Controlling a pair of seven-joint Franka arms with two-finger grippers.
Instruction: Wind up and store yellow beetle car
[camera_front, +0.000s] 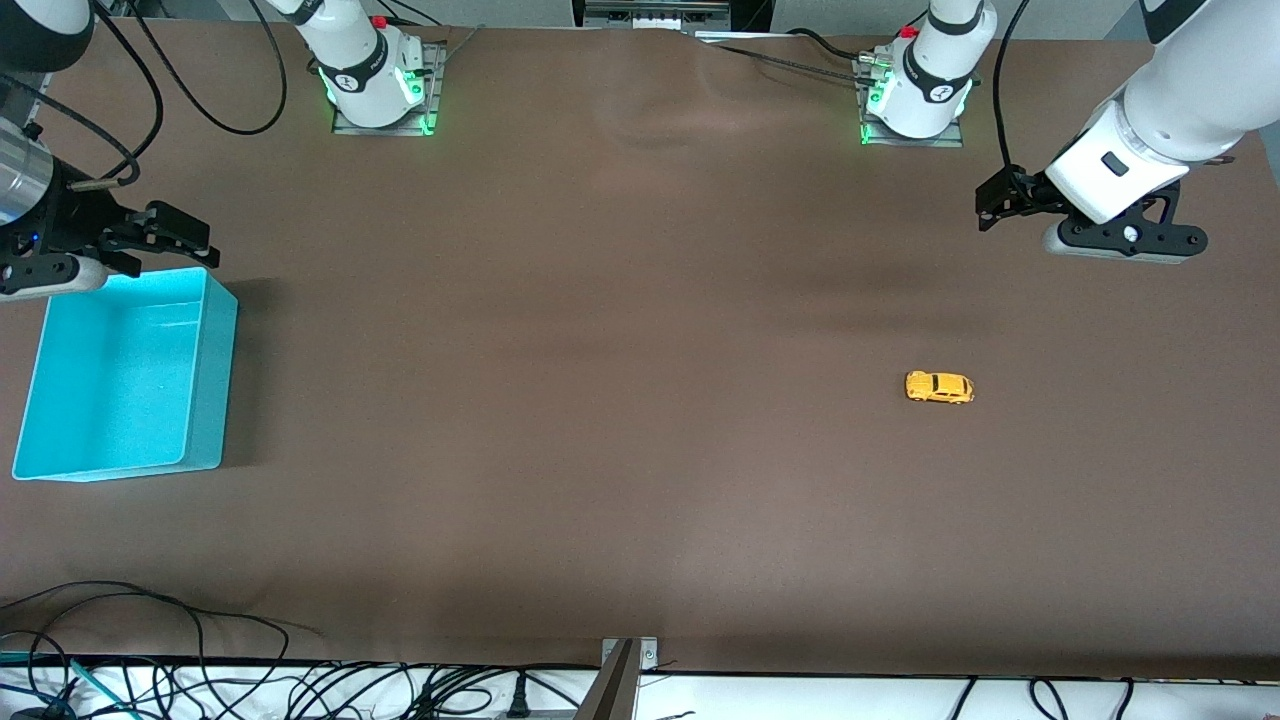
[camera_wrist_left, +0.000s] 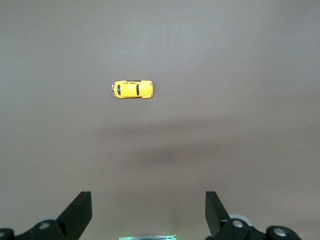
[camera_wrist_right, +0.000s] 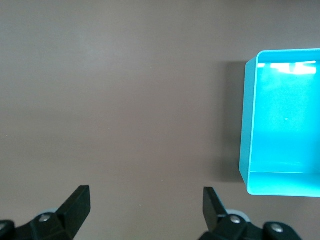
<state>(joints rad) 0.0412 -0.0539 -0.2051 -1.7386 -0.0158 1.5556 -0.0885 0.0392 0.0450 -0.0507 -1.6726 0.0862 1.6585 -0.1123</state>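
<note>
The yellow beetle car (camera_front: 940, 387) stands on its wheels on the brown table, toward the left arm's end. It also shows in the left wrist view (camera_wrist_left: 132, 89). My left gripper (camera_front: 1000, 205) hangs in the air over bare table, apart from the car, open and empty (camera_wrist_left: 148, 215). The turquoise bin (camera_front: 110, 370) stands empty at the right arm's end. My right gripper (camera_front: 175, 240) hangs over the table beside the bin's rim, open and empty (camera_wrist_right: 146, 212). The bin's wall shows in the right wrist view (camera_wrist_right: 247, 125).
The two arm bases (camera_front: 380, 90) (camera_front: 915, 100) stand along the table's edge farthest from the front camera. Loose cables (camera_front: 150, 680) and a metal bracket (camera_front: 625, 665) lie along the edge nearest it. Bare brown table lies between the car and the bin.
</note>
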